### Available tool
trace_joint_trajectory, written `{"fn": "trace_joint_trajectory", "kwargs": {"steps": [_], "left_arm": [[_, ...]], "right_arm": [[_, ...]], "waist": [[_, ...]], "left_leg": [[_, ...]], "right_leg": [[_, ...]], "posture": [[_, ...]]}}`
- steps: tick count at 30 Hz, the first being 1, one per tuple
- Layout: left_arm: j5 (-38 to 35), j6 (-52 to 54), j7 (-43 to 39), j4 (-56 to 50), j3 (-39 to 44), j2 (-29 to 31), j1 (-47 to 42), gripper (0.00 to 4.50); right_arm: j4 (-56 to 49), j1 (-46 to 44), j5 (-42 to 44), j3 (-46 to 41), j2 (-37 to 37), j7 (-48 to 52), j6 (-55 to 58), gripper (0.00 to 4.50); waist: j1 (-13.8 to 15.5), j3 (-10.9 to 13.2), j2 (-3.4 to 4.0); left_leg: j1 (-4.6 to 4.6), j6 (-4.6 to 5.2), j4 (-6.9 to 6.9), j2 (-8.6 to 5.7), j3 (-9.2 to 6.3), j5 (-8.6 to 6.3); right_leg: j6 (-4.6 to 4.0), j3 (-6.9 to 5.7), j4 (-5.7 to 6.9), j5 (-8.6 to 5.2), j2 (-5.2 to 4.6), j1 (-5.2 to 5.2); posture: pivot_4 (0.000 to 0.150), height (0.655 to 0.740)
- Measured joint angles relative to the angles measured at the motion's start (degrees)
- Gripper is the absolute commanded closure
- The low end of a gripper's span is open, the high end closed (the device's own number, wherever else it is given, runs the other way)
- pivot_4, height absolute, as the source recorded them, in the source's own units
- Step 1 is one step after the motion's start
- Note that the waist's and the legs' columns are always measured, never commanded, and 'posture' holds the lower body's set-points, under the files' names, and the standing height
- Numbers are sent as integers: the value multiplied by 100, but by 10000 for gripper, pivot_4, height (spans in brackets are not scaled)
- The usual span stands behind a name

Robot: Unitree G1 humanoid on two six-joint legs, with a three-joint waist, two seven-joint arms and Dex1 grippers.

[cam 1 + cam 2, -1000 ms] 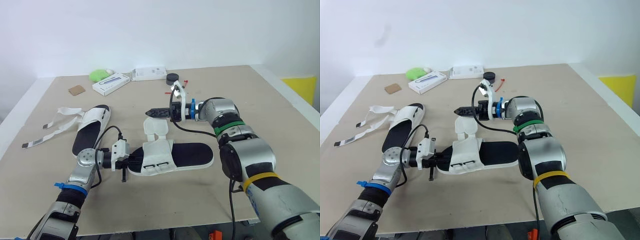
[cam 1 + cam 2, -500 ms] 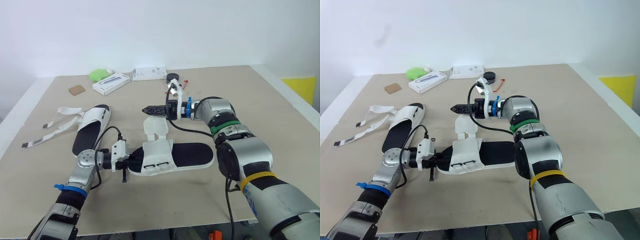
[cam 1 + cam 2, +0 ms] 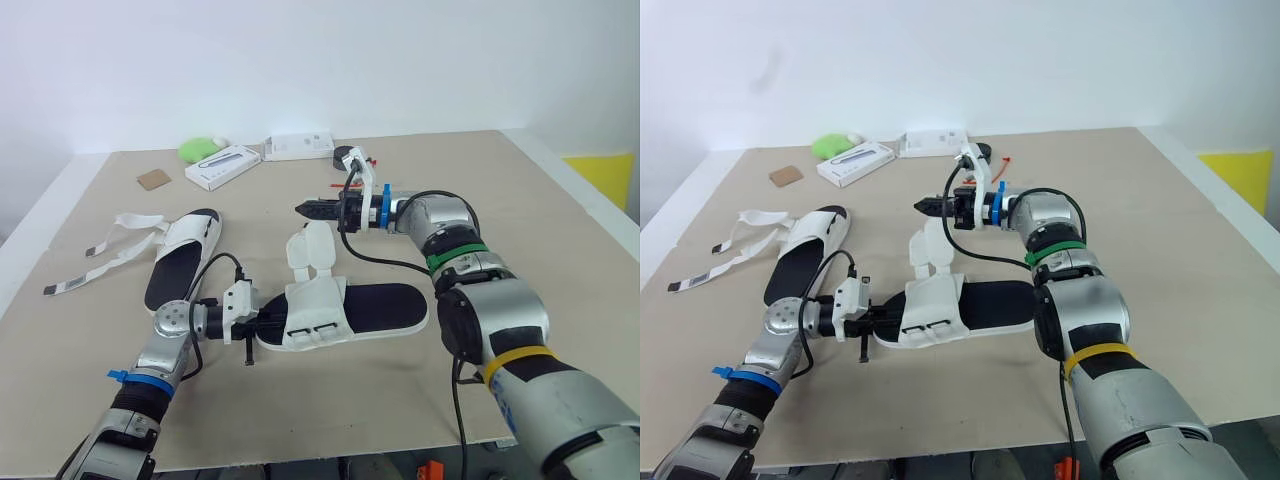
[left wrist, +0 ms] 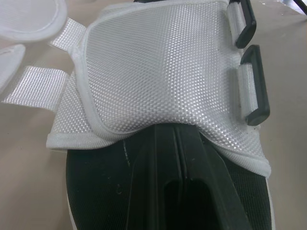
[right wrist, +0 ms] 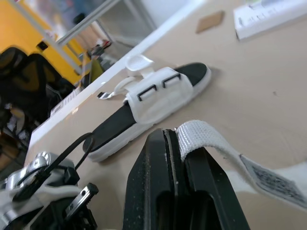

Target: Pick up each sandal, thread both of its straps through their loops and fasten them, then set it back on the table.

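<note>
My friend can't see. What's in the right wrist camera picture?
The right gripper has its two black fingers shut on the end of a white strap, close to the camera. Beyond it, a sandal, white on top with a black sole, lies on the tan table.

So I'm at a tan table (image 3: 560,250) with a white edge, plain white wall (image 3: 300,60) behind, yellow panel (image 3: 600,170) off right, black chairs (image 5: 21,91) beyond the edge.

No lettering, label or number can be read.
</note>
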Motion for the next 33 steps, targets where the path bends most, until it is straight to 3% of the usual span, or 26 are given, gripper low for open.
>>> {"fn": "trace_joint_trajectory", "kwargs": {"steps": [1,4,6,9,12,14,15,18,23,33], "left_arm": [[-1,0,-5,-1,-3,-27,0,45000],[-6,1,-34,-11,-16,-40,-3,45000],[-35,0,-99,-18,-35,-52,5,45000],[-43,0,-116,-17,-49,-50,3,45000],[-42,0,-90,-3,-56,-50,2,45000],[-42,1,-91,1,-56,-46,2,45000],[-42,0,-87,3,-69,-55,2,45000],[-43,0,-110,3,-70,-62,-5,45000],[-43,-2,-127,2,-104,-84,-5,45000],[-42,-86,-200,134,-173,-128,-125,45000]], "right_arm": [[-959,493,-34,266,-123,315,-282,44787],[-2522,1342,-118,636,-390,575,-751,44787],[-4244,2455,-333,1043,-718,638,-1520,44787],[-5314,3433,-859,1487,-978,378,-2932,44787],[-5474,3717,-1612,1739,-1302,-172,-4997,44787],[-5413,3722,-1865,1738,-1388,-419,-5624,44787],[-5133,3721,-2448,1714,-1494,-1093,-6887,44787],[-4665,3723,-3363,1560,-1570,-2197,-8474,44787],[-4465,3785,-4553,947,-1511,-3795,-10221,44787],[-4514,4095,-6565,-258,-1375,-5499,-11416,44787]], "waist": [[14,-1,-3],[24,-5,0],[50,-16,-4],[59,-7,-6],[58,9,-25],[57,10,-28],[59,8,-30],[59,10,-38],[101,5,-44],[168,5,-53]], "left_leg": [[-5,-4,0,-4,-7,-2],[-8,-17,-6,-11,-17,-10],[-10,-39,-11,-13,-32,-24],[-9,-43,-13,-14,-31,-26],[-3,-43,-11,-13,-29,-25],[-2,-43,-12,-10,-29,-25],[2,-43,-12,-10,-29,-25],[2,-45,-17,-14,-25,-26],[14,-45,-30,-21,-31,-27],[16,-44,-39,-31,-34,-27]], "right_leg": [[4,0,0,-7,0,0],[4,1,-13,-16,0,6],[11,-7,-18,-38,2,12],[14,-7,-25,-41,1,14],[16,-6,-39,-39,-2,16],[16,-7,-50,-39,-2,19],[15,-8,-59,-38,-2,29],[12,-4,-74,-36,-7,35],[9,3,-74,-32,-6,49],[4,9,-78,-34,-8,52]], "posture": [[1500,7400],[1500,7400],[1500,7400],[1500,7400],[1500,7400],[1500,7400],[1500,7400],[1500,7400],[1500,7400],[1500,7400]]}}
